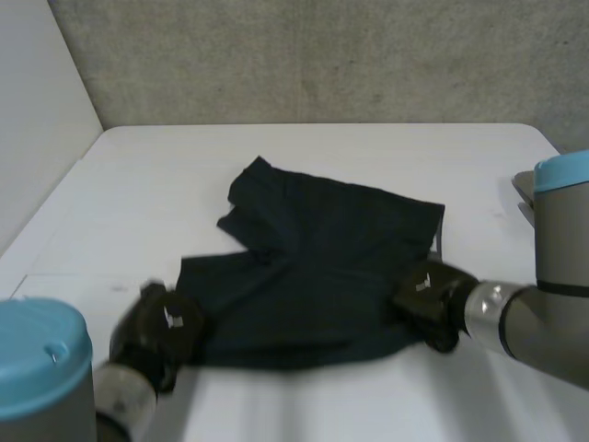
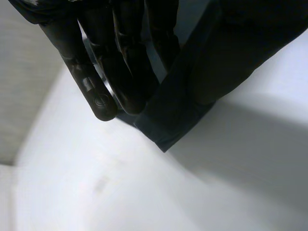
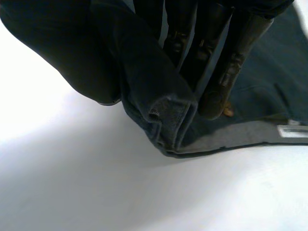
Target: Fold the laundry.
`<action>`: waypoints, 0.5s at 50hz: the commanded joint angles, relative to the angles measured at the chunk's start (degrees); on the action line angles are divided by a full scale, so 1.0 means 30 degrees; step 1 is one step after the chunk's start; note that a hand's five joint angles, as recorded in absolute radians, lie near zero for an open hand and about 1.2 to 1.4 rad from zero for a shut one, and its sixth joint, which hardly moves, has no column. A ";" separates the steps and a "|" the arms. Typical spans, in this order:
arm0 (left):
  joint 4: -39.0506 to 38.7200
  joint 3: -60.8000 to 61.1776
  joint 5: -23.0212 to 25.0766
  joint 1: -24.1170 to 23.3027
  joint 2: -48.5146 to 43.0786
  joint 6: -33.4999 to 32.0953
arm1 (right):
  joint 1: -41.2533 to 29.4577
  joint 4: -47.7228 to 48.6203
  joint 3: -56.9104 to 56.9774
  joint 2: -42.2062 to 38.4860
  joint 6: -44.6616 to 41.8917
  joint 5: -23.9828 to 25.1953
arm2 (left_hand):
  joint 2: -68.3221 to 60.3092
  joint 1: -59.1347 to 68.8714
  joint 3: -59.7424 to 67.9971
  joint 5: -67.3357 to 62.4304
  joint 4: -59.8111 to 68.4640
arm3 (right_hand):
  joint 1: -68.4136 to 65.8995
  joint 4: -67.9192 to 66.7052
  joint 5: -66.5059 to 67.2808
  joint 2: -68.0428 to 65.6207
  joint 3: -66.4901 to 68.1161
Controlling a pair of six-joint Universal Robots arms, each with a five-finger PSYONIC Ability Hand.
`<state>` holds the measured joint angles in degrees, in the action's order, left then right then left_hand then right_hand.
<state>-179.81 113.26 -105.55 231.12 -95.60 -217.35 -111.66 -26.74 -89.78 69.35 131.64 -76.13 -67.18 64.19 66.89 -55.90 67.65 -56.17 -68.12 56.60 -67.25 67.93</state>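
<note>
Now | near corners of cloth [image 1: 313,267] are pinched by left hand [image 1: 161,324] and right hand [image 1: 429,296] | both should be raised level, kept taut.

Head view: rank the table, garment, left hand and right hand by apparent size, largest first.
1. table
2. garment
3. left hand and right hand: these look about alike. The left sits nearer the camera, so I leave them unranked.
</note>
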 commanded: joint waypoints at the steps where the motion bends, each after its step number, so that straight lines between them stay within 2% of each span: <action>1: 0.0732 -0.0369 -0.0001 -0.0927 -0.0038 0.0495 | 0.0012 -0.0145 -0.1800 0.0820 -0.1341 0.0239 | 0.4285 -0.3289 -0.4189 0.3860 -0.4441 | -0.7944 -0.3959 0.4467 -0.4249 0.4022; 3: -0.0850 -0.0604 -0.0147 -0.0167 -0.0008 0.0642 | 0.0012 0.0822 -0.2386 0.0849 -0.1312 0.0298 | 0.6025 -0.5028 -0.5928 0.5599 -0.6180 | -0.7944 -0.3959 0.4467 -0.4249 0.4022; 5: -0.1788 -0.0692 -0.0119 0.0740 0.0079 0.0671 | 0.0012 0.1438 -0.2738 0.0878 -0.1282 0.0298 | 1.2166 -1.1170 -1.2070 1.1741 -1.2322 | -0.7944 -0.3959 0.4467 -0.4249 0.4022; 6: -0.2547 -0.0750 -0.0060 0.1499 0.0109 0.0526 | 0.0012 0.2166 -0.3116 0.0907 -0.1137 0.0269 | 1.8420 -1.7424 -1.8324 1.7995 -1.8576 | -0.7944 -0.3959 0.4467 -0.4249 0.4022; 7: -0.2844 -0.0809 -0.0002 0.1912 0.0109 0.0525 | 0.0012 0.2405 -0.3265 0.0908 -0.1049 0.0269 | 1.8705 -1.7708 -1.8609 1.8280 -1.8861 | -0.7944 -0.3959 0.4467 -0.4249 0.4022; 9: -0.3256 -0.1071 0.0232 0.2587 0.0051 0.0554 | 0.0012 0.3048 -0.3703 0.0937 -0.0757 0.0327 | 1.8483 -1.7487 -1.8387 1.8058 -1.8639 | -0.7944 -0.3959 0.4467 -0.4249 0.4022; 12: -0.3872 -0.1745 0.1517 0.3408 -0.0154 0.0642 | 0.0012 0.3403 -0.4057 0.0937 -0.0667 0.0357 | 1.7982 -1.6985 -1.7886 1.7557 -1.8137 | -0.7944 -0.3959 0.4467 -0.4249 0.4022; 13: -0.4105 -0.2153 0.2711 0.3817 -0.0503 0.0700 | -0.0017 0.3520 -0.4203 0.0937 -0.0667 0.0386 | 1.6702 -1.5706 -1.6606 1.6277 -1.6858 | -0.7944 -0.3959 0.4467 -0.4249 0.4022; 16: -0.4370 -0.2682 0.4825 0.4959 -0.1586 0.0905 | 0.0012 0.3696 -0.4350 0.0937 -0.0667 0.0444 | 1.5180 -1.4184 -1.5084 1.4755 -1.5336 | -0.7944 -0.3959 0.4467 -0.4249 0.4022; 17: -0.4429 -0.3148 0.6254 0.5688 -0.2315 0.1254 | 0.0012 0.3842 -0.4438 0.0937 -0.0667 0.0502 | 1.3788 -1.2791 -1.3691 1.3363 -1.3943 | -0.7944 -0.3959 0.4467 -0.4249 0.4022; 21: -0.4341 -0.5137 0.9305 0.6660 -0.4276 0.2978 | 0.0012 0.4136 -0.4556 0.0937 -0.0638 0.0532 | 1.2042 -1.1046 -1.1946 1.1617 -1.2198 | -0.7944 -0.3959 0.4467 -0.4249 0.4022; 25: -0.4225 -0.7479 1.1096 0.7043 -0.6736 0.5088 | 0.0012 0.4370 -0.4585 0.0908 -0.0609 0.0532 | 0.9795 -0.8799 -0.9699 0.9370 -0.9951 | -0.7944 -0.3959 0.4467 -0.4249 0.4022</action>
<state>-193.18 100.77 -82.92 249.51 -105.22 -210.98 -111.62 -14.51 -103.39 72.16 129.77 -74.63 -24.79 25.16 24.74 -15.01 24.82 -56.33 -68.12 56.60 -67.26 67.93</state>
